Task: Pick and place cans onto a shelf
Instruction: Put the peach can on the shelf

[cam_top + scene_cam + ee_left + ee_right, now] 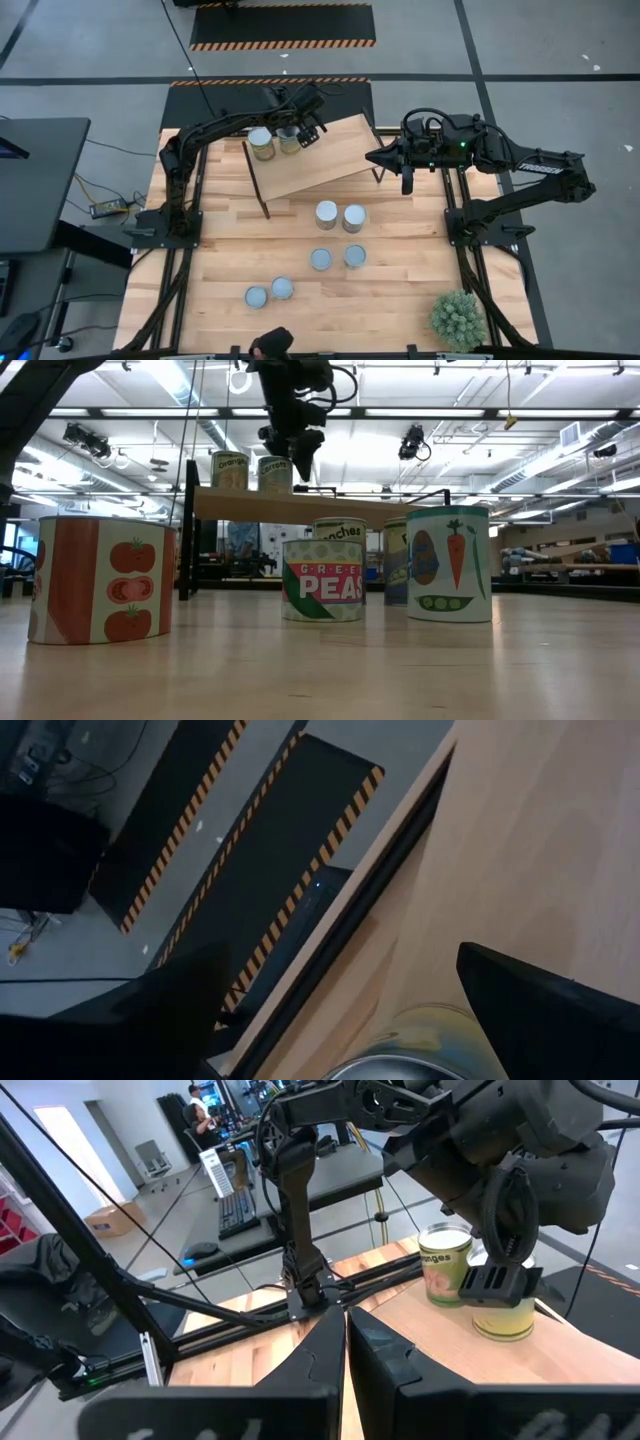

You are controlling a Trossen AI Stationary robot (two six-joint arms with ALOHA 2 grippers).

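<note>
Left claw: the left claw hangs spread wide over the second can, which stands on the shelf just beside the first can.
Right claw: the right claw is pinched closed on nothing, waiting off the shelf's far end.
Cans left: six cans stand on the desk (none near the plant).
Shelf: it looks tilted in the high view.
Risk: if the arm lifts off at an angle, a finger could clip the second can, toppling it against its neighbour or rolling it off the plank.
</note>
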